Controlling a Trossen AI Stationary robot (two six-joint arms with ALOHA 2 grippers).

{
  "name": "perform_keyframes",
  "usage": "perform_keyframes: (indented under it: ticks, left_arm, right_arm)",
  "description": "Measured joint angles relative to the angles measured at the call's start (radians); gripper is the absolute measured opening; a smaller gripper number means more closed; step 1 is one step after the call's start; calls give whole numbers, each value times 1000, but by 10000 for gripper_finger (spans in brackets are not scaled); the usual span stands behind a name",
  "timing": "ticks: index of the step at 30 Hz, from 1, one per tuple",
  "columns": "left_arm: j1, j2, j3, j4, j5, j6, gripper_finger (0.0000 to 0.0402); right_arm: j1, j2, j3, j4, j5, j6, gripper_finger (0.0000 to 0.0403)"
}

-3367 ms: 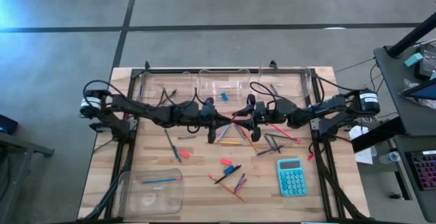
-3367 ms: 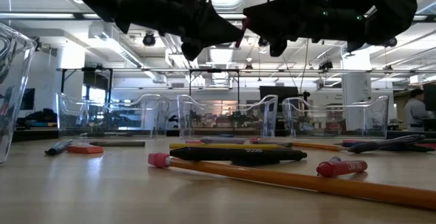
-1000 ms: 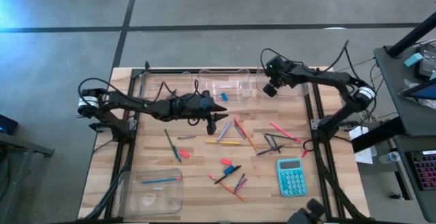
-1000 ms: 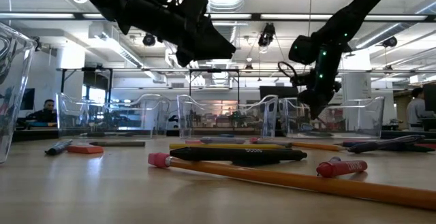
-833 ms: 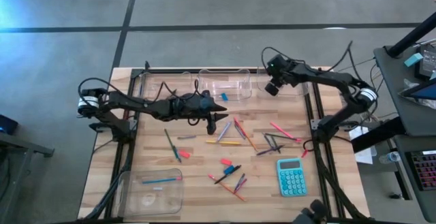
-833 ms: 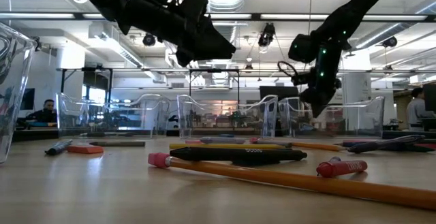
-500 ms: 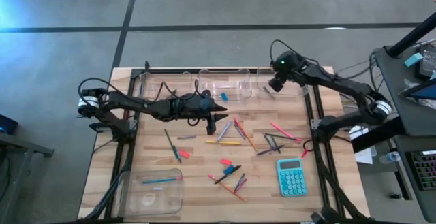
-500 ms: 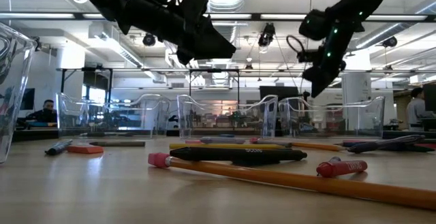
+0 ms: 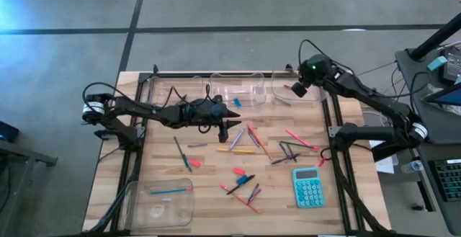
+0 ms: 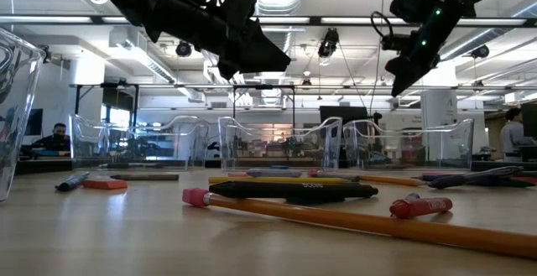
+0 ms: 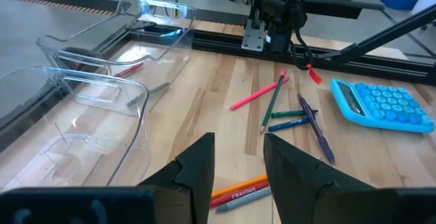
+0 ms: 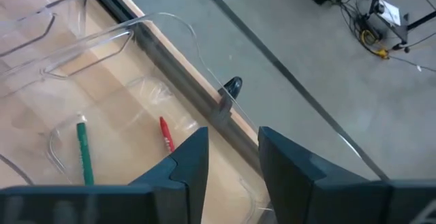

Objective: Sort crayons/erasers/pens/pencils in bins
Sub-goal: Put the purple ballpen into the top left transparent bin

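Wooden planks formed the bench (image 9: pixel 158 168), strewn mid-surface with pens (image 9: pixel 288 149), pencils (image 9: pixel 243 151) and crayons (image 9: pixel 253 191) beside a teal calculator (image 9: pixel 308 186). Three clear bins (image 9: pixel 234 89) lined the far edge and a fourth sat at the near left corner holding a blue pencil. The left hand (image 9: pixel 222 130) hovered above the scattered sticks exactly where it had been a second before, fingers (image 11: pixel 197 166) parted, nothing between them. The right hand (image 9: pixel 296 89) had risen and drawn back toward the far right corner — it now hung over the rightmost bin, where a red crayon (image 12: pixel 165 134) and a green one (image 12: pixel 82 149) lay, its fingers (image 12: pixel 193 157) apart and empty.
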State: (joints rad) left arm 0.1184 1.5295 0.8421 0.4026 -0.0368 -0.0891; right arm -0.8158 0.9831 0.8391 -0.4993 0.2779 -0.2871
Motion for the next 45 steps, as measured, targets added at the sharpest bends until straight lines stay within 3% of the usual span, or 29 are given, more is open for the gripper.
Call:
perform_keyframes:
  ticks: [12, 19, 31, 38, 45]
  left_arm:
    - [3, -1, 1, -65, 0, 45, 112]
    - [6, -1, 63, -218, -1, 53, 112]
    - [6, -1, 202, -463, -1, 80, 112]
    - [13, -1, 204, -482, -1, 72, 112]
    - [18, -1, 207, -568, 0, 71, 112]
  right_arm:
    - [7, -11, 0, -30, -4, 6, 116]
    - [54, -53, 5, -19, -103, 36, 118]
    - [208, -209, 5, -19, -137, 65, 120]
    - [312, -278, 5, 11, -231, 123, 119]
    - [411, -288, 6, 10, -253, 157, 121]
